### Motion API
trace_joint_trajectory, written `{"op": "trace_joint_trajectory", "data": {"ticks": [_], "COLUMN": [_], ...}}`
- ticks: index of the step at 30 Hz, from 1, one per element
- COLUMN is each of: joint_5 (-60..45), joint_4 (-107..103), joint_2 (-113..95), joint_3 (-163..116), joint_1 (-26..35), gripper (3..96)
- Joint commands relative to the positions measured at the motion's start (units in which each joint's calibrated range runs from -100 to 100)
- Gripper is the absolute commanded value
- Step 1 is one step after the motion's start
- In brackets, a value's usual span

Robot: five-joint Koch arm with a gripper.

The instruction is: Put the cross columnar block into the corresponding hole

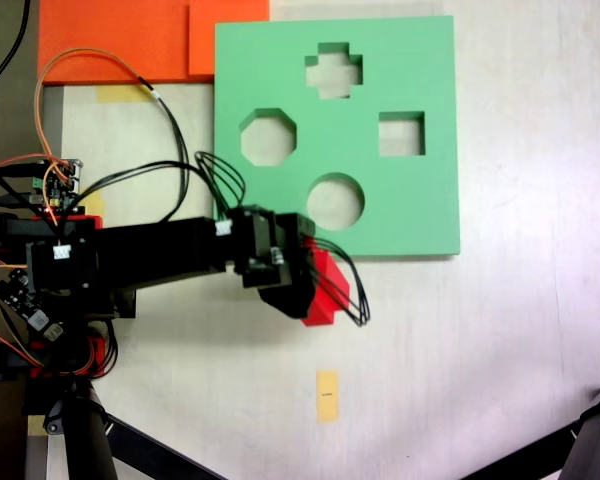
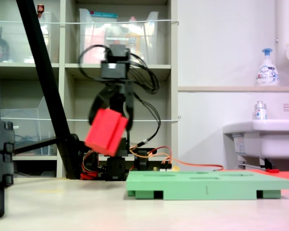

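So I've got my gripper (image 1: 315, 285) clamped shut on the red block (image 2: 106, 132), held tilted in the air, well clear of the table. Green board (image 1: 435, 200) sits just beside me, but the cross hole (image 1: 333, 70) is at its far edge in the first exterior view, past the round hole (image 1: 335, 201)

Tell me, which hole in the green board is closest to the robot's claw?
The round hole, in the first exterior view. It sits at the green board's lower edge, just above the gripper holding the red block; the others lie farther up.
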Motion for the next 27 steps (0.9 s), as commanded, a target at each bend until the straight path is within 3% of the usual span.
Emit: {"op": "trace_joint_trajectory", "data": {"ticks": [1, 7, 12, 27], "joint_5": [8.5, 18.4, 20.5, 20.5], "joint_4": [-1.9, -1.9, 3.5, 11.0], "joint_2": [1.5, 14.4, 25.1, 46.5], "joint_3": [3.4, 12.6, 21.0, 43.1], "joint_1": [6.2, 14.2, 17.9, 20.3], "gripper": [41.6, 41.7, 41.6, 41.6]}}
